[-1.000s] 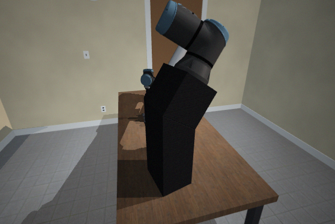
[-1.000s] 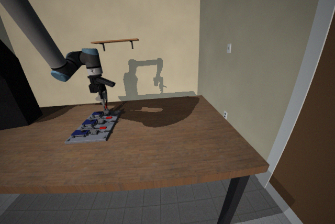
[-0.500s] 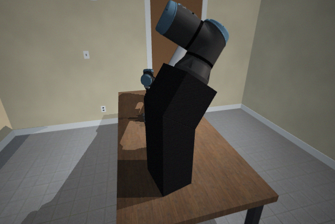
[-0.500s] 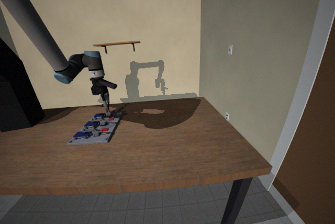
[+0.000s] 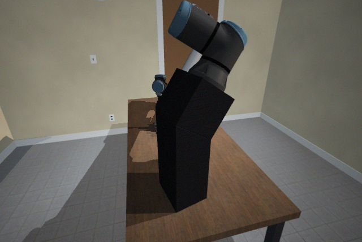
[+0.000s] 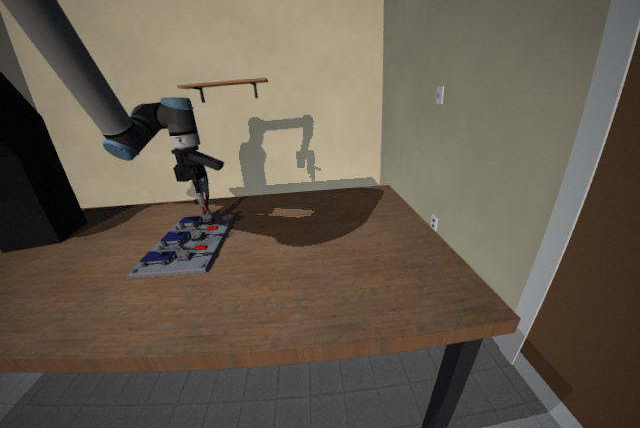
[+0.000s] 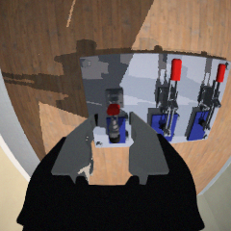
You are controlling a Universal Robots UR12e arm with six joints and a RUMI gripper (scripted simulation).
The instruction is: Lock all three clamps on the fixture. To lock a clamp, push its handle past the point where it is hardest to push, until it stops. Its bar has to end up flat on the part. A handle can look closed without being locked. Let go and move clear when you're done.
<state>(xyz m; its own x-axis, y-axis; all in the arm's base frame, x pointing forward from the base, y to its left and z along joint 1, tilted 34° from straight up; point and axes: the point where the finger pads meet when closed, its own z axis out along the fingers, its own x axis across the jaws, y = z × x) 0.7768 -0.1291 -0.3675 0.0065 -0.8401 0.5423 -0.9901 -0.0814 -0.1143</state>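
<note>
Fixture (image 7: 144,72), a grey plate carrying three clamps, is lying flat on the bench (image 6: 320,268) directly below the jaws. The jaws are standing partly open and gripping nothing, straddling the upright red-tipped handle (image 7: 114,110) of the end clamp. The other two clamps (image 7: 168,103) are sitting off to one side of the jaws, their red handles (image 7: 176,70) lying down along the plate.

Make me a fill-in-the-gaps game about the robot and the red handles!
1. The fixture carries ___ clamps.
2. Every clamp handle has a ___ grip.
3. The gripper hangs above the clamp whose handle stands ___, while the other two handles lie flat.
4. The fixture rests on a ___ table.

Missing words: three; red; upright; wooden
</note>
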